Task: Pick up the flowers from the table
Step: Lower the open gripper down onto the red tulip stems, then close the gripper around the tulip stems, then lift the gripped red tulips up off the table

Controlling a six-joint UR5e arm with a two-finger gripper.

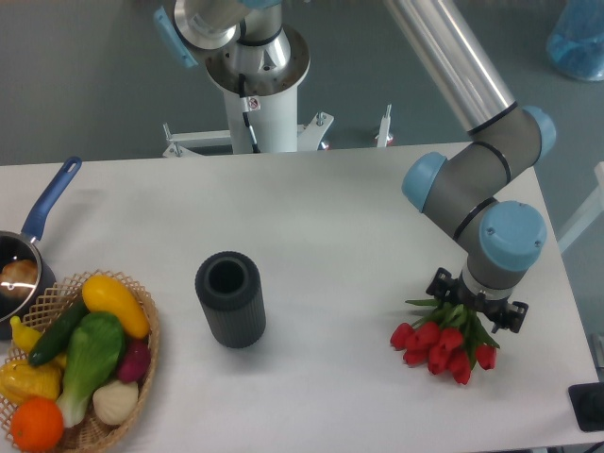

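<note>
The flowers (442, 347), a small bunch of red tulips with green stems and leaves, lie on the white table (330, 217) near its right front corner. My gripper (475, 304) hangs straight down over the stem end of the bunch, low above the tabletop. The black fingers show below the blue-capped wrist from this view, around the stem end of the bunch. The red heads stick out to the lower left of the gripper.
A dark ribbed cylinder (230, 300) stands upright mid-table. A wicker basket (151, 326) of colourful vegetables sits at the front left, with a blue-handled pan (38, 222) behind it. The arm's white base (255, 85) stands at the back. A black object (590, 406) is at the right front edge.
</note>
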